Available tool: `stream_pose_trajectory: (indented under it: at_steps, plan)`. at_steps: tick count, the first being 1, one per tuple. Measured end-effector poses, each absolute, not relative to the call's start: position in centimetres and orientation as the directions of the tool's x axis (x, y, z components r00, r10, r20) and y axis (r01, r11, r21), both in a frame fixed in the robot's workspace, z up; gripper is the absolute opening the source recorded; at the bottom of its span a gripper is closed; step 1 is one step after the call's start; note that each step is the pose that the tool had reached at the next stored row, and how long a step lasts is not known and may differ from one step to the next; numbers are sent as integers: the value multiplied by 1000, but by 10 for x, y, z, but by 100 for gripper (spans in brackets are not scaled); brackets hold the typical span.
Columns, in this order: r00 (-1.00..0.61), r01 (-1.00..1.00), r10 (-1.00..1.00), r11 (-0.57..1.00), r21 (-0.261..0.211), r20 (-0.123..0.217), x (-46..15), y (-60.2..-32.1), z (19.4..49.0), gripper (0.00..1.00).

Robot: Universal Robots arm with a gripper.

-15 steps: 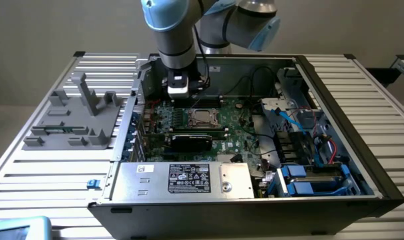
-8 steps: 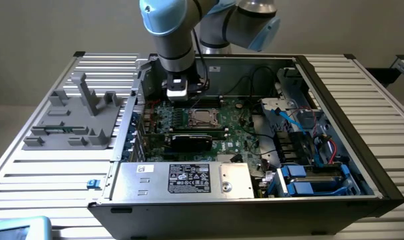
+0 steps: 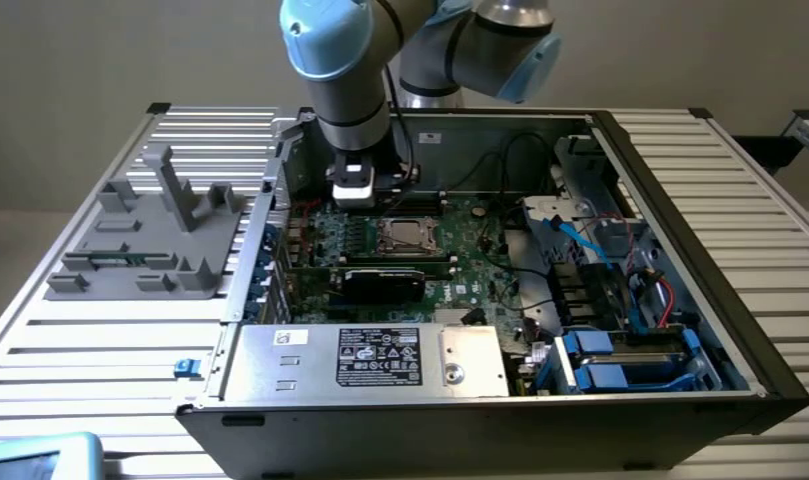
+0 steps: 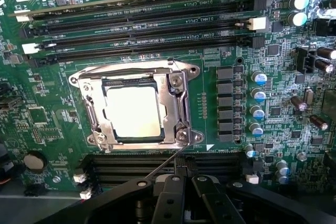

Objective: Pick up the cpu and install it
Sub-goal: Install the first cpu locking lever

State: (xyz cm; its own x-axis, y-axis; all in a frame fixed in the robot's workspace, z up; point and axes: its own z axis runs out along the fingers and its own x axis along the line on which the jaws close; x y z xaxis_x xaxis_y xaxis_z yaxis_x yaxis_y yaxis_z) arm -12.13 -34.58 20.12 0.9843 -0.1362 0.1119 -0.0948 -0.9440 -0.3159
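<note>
The cpu (image 4: 134,111) is a shiny silver square lying flat in the motherboard socket, with the metal socket frame (image 4: 181,103) around it. In the exterior view the cpu (image 3: 407,233) sits mid-board inside the open computer case. My gripper (image 4: 183,178) hovers above the board beside the socket, its black fingers (image 4: 169,198) shut together with nothing between them. A thin wire lever (image 4: 165,163) runs from the socket corner toward the fingertips. In the exterior view the gripper (image 3: 355,200) hangs just to the left of the socket.
Long memory slots (image 4: 142,30) lie on one side of the socket and more slots (image 4: 131,163) on the other. Capacitors (image 4: 258,103) stand nearby. Beyond the case wall (image 3: 264,230), a grey fixture block (image 3: 151,235) stands on the slatted table. Cables and drive bays (image 3: 618,270) fill the case's right side.
</note>
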Motion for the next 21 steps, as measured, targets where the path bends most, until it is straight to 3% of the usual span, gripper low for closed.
stream_pose_trajectory:
  at_steps: [21]
  plan:
    - [978, -135, -179, -937, -321, 111, -116, -344, 195, 11]
